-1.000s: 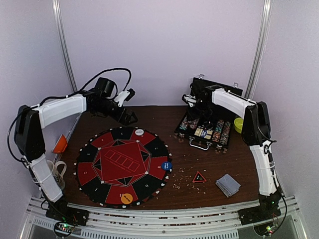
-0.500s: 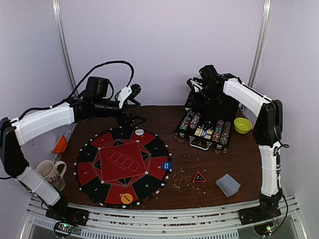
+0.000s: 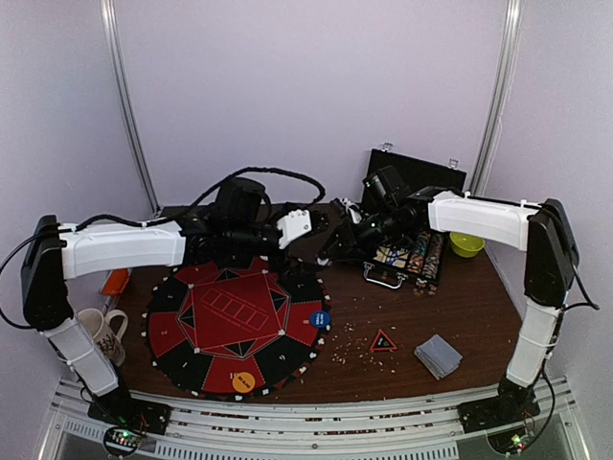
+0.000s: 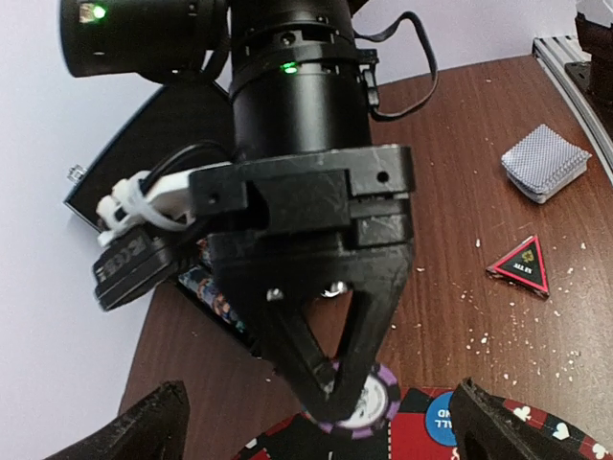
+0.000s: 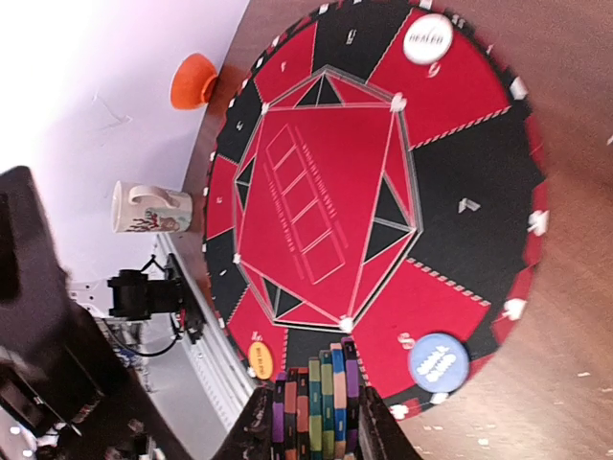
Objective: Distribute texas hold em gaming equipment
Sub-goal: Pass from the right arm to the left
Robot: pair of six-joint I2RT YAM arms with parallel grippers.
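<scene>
My right gripper is shut on a stack of edge-striped poker chips, held on edge over the right far rim of the round red-and-black mat. In the left wrist view the stack's purple-striped end chip shows between the right gripper's fingers. My left gripper is open and empty, its fingertips spread wide either side of the right gripper. On the mat lie a blue disc, an orange disc and a white disc. A deck of grey-blue cards lies at the front right.
The open black chip case with rows of chips stands behind the right gripper. A yellow bowl sits to its right. A red triangle marker lies among crumbs. A mug and an orange object are at the left edge.
My right gripper has come away from the case leftward with the chip stack to the mat's rim. My left arm has swung right along the mat's far edge to meet it.
</scene>
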